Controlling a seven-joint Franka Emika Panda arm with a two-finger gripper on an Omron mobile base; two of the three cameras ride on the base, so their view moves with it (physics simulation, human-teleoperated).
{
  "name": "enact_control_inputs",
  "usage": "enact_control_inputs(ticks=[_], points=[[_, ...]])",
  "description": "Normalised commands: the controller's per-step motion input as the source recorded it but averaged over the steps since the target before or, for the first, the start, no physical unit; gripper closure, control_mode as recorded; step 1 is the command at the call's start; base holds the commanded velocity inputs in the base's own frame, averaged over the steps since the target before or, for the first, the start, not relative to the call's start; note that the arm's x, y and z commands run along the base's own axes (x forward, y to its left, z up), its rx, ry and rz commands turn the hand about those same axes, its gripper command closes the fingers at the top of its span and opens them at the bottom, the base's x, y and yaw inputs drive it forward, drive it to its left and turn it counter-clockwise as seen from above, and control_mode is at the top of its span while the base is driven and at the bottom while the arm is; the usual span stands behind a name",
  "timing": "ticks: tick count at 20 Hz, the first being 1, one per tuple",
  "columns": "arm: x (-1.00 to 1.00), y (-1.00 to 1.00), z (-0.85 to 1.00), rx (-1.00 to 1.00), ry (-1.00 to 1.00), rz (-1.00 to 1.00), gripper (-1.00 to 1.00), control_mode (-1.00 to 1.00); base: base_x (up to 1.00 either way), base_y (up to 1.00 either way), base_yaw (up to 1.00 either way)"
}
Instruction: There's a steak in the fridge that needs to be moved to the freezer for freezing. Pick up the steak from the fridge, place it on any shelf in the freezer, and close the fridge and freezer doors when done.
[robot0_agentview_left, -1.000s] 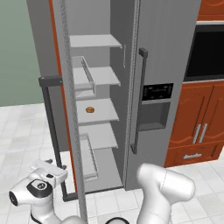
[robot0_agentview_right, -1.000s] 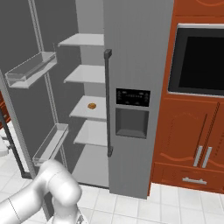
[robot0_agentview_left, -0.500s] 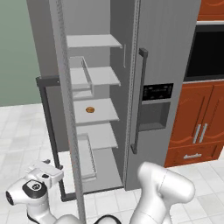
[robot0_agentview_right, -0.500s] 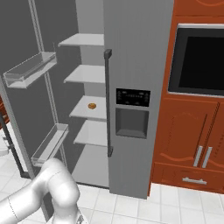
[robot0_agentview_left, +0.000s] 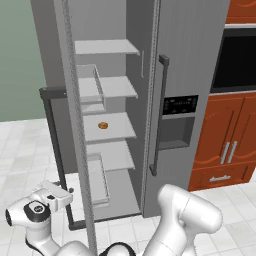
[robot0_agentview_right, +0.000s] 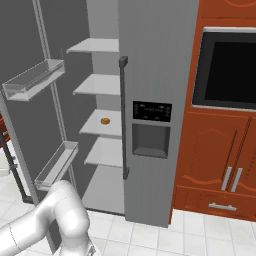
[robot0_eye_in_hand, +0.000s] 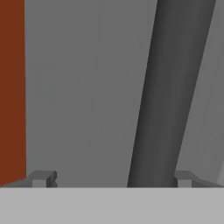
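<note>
Fingers (robot0_eye_in_hand: 43, 178) stand wide at the frame's bottom, straddling the dark door handle (robot0_eye_in_hand: 168, 96) upper right, apparently to swing it.

— How many shelves (robot0_agentview_left: 106, 47) in the open compartment?
— Four pale slabs, perhaps a fifth level at the floor; hard to tell.
— Door bins (robot0_agentview_right: 33, 80)?
— Two clear ones.
— Food?
— One small orange disc (robot0_agentview_left: 103, 125).
— Bar handles?
— Two: one on the shut door (robot0_agentview_right: 123, 117), one on the open door (robot0_agentview_left: 53, 145).

The open door (robot0_agentview_left: 75, 125) stands left of the shelves (robot0_agentview_left: 107, 127). A small round item (robot0_agentview_left: 103, 125) lies on the middle shelf. The closed door (robot0_agentview_right: 152, 100) stands right, cabinets (robot0_agentview_right: 215, 155) beyond it.
</note>
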Motion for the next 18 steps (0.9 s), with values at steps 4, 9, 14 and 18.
enact_control_inputs(ticks=[4,9,14,18], points=[[0.05,-0.80,0.00,0.01,0.01,0.00,-1.00,-1.00,0.00,0.00,0.00],[0.04,-0.84,0.00,0.01,0.00,0.00,-1.00,-1.00,0.00,0.00,0.00],[0.01,-0.90,0.00,0.02,0.00,0.00,-1.00,-1.00,0.00,0.00,0.00],[0.20,-0.83,0.00,0.03,0.00,0.00,-1.00,-1.00,0.00,0.00,0.00]])
